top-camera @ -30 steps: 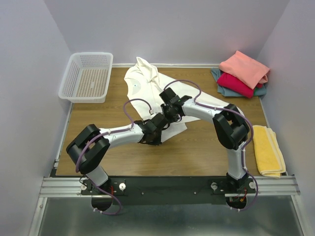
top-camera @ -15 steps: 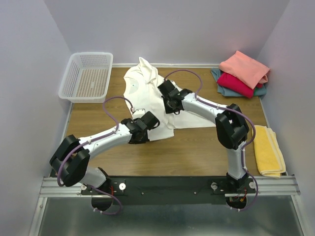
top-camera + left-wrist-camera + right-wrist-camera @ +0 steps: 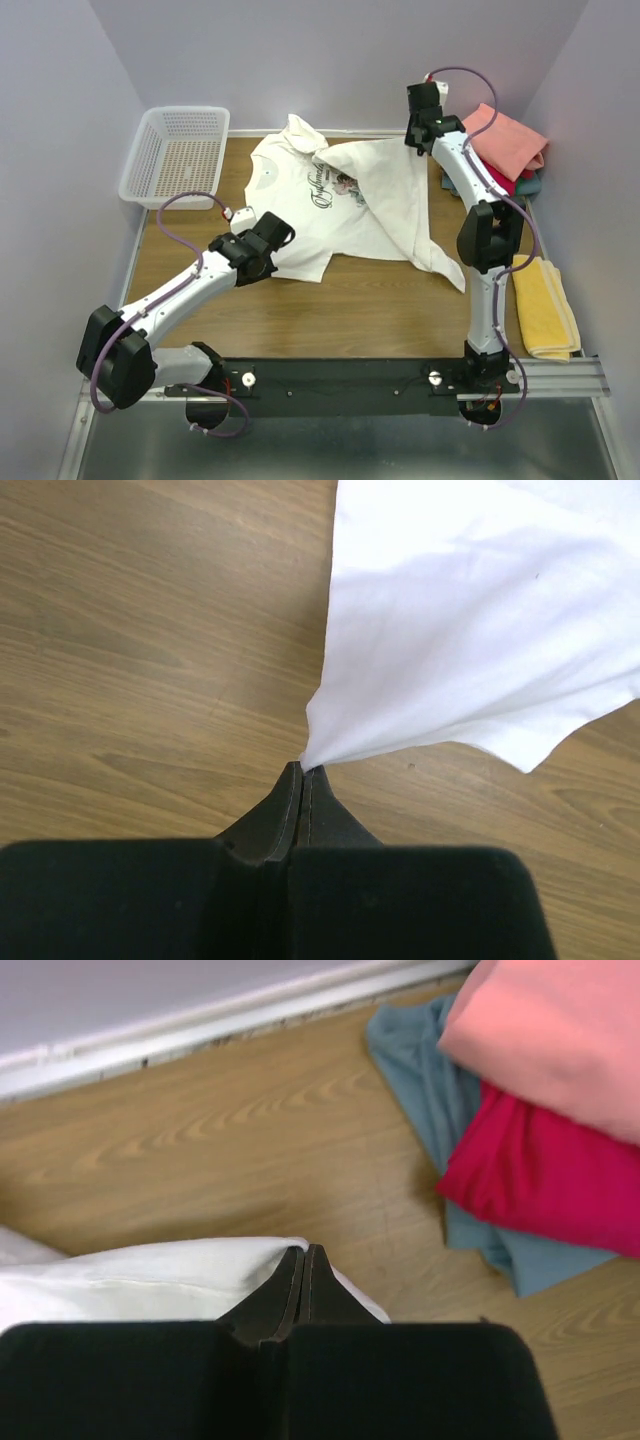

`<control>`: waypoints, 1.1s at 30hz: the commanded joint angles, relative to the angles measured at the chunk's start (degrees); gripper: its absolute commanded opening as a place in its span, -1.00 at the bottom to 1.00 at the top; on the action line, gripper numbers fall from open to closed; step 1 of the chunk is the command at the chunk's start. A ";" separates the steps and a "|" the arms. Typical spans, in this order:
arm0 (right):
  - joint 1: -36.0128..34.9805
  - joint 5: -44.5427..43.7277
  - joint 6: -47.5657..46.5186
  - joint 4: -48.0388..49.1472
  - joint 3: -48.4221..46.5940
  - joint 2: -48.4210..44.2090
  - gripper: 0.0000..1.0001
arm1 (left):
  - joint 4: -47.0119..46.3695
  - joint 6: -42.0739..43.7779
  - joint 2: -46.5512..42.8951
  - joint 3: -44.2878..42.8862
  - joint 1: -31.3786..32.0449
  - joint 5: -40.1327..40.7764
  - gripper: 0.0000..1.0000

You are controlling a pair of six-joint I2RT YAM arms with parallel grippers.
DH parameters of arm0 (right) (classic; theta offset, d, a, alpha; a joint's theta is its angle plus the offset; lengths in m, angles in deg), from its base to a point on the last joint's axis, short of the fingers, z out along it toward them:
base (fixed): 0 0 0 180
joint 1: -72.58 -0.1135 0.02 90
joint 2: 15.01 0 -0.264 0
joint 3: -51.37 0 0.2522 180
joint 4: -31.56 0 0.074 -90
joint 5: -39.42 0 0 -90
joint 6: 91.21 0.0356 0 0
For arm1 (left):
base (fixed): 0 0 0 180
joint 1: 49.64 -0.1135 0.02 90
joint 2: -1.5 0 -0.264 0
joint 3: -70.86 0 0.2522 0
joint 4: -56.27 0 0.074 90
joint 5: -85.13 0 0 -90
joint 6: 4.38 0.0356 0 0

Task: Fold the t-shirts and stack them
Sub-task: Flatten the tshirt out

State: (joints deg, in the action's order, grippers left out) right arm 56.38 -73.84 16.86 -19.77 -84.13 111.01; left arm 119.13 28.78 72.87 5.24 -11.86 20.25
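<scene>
Toward 12 o'clock on the table [image 3: 390, 300], the white floral t-shirt [image 3: 300, 215] is lying between the left claw [image 3: 302, 772], clamping its 8 o'clock corner, and the right claw [image 3: 305, 1252], clamping its 2 o'clock edge.

Back left: we find the white plastic mesh basket [image 3: 135, 188] at the corner of the brown wooden counter [image 3: 380, 310].
Middle: the large white cloth t-shirt with floral chest print [image 3: 310, 215] lies right of the basket, with one part raised toward the back right.
Back right: we see the folded salmon-pink cloth shirt [image 3: 510, 135] on the folded crimson shirt [image 3: 540, 1180], and that on the grey-blue shirt [image 3: 420, 1060].
Right edge: the folded yellow cloth [image 3: 545, 305] lies in front of that stack.
</scene>
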 commanded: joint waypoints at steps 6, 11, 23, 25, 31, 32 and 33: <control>6.88 -7.05 -4.62 -2.34 -18.26 9.24 -0.99 | 5.47 -3.54 -2.03 -3.16 -2.53 7.21 -1.00; 7.86 -7.58 -5.84 0.20 -19.68 10.56 -0.99 | 12.06 -8.36 -2.55 -6.32 -3.50 12.39 -1.00; 9.44 -6.44 -7.25 1.44 -19.25 8.56 0.40 | 9.70 -4.78 -1.86 -7.56 -5.35 13.29 -1.00; 9.88 -7.23 -6.99 1.44 -14.95 5.92 0.62 | 7.08 -2.68 -0.80 -7.38 -5.35 11.97 -1.00; 10.32 -5.92 -4.53 0.21 3.47 -10.33 0.65 | 0.58 1.29 2.45 -6.77 -5.35 9.51 -1.00; 10.41 -5.30 -3.05 -1.27 5.61 -12.27 0.65 | -0.23 2.77 2.72 -6.77 -5.35 9.24 -1.00; 10.49 -4.60 -2.51 -2.24 7.54 -14.37 0.65 | -1.02 3.31 3.59 -6.77 -5.35 9.07 -1.00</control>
State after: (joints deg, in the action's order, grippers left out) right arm 66.34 -79.57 11.04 -19.07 -84.74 108.58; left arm 124.53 27.58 74.27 -2.06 -16.95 30.66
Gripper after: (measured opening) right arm 0.825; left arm 0.012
